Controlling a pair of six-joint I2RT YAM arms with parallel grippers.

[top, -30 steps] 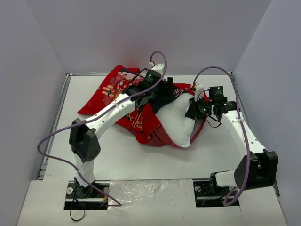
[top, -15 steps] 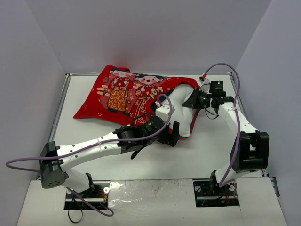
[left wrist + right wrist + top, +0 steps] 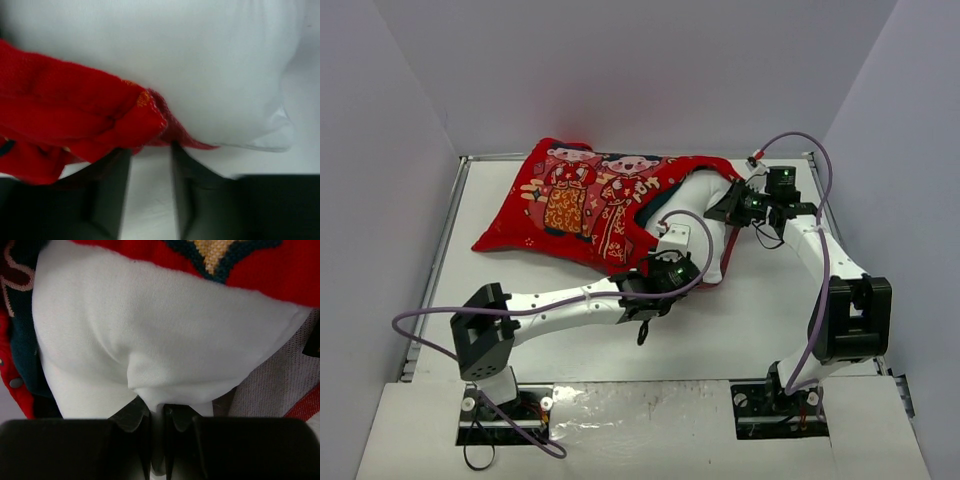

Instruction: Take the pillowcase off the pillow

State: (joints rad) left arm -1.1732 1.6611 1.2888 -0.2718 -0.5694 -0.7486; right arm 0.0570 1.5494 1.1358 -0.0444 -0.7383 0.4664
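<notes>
White walls close in a white tabletop (image 3: 750, 320), where the pillowcase (image 3: 570, 205) lies spread toward the far left, printed figures facing up. From its open right end the pillow (image 3: 708, 215) bulges out, partly bare. My right end effector (image 3: 157, 412) is clamped tight on a pinch of the pillow's white cloth at the far right. My left end effector (image 3: 150, 150) stands parted at the near edge, the pillowcase's red hem bunched just at its fingertips, with tabletop showing between them.

No writing is legible; the print on the pillowcase (image 3: 570, 205) is too small.
</notes>
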